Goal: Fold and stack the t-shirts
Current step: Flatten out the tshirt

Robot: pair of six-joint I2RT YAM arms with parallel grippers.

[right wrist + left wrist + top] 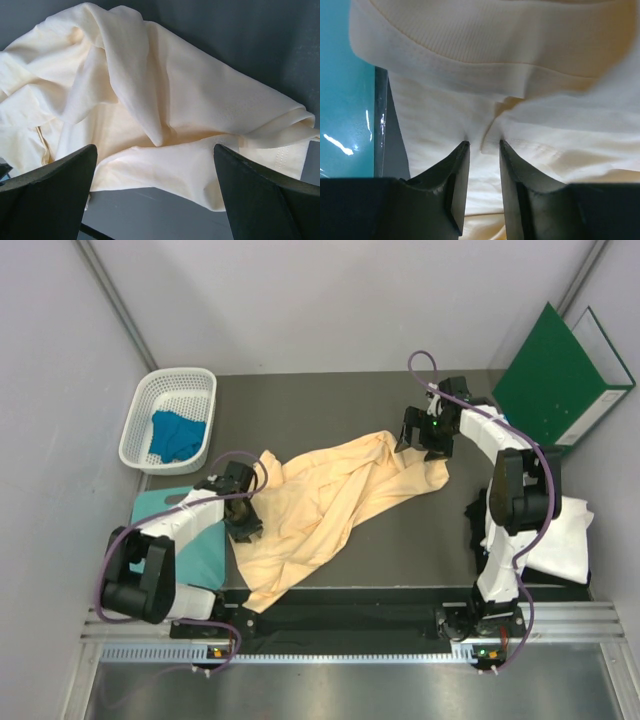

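2 hands bracket the peach-yellow t-shirt (320, 505), which sprawls crumpled across the counter (330, 410), its long axis running from near-left tail to far-right corner. The left hand (484, 145) sits on the shirt's left edge, fingers set close with no cloth pinched yet between the tips. The right hand (155, 147) hovers spread wide above the shirt's far-right end, holding nothing, so it looks the nearer one for that corner. Far left of the shirt, a white basket (135, 430) holds 1 blue t-shirt (177, 435); a white t-shirt (565, 535) lies off to the shirt's right.
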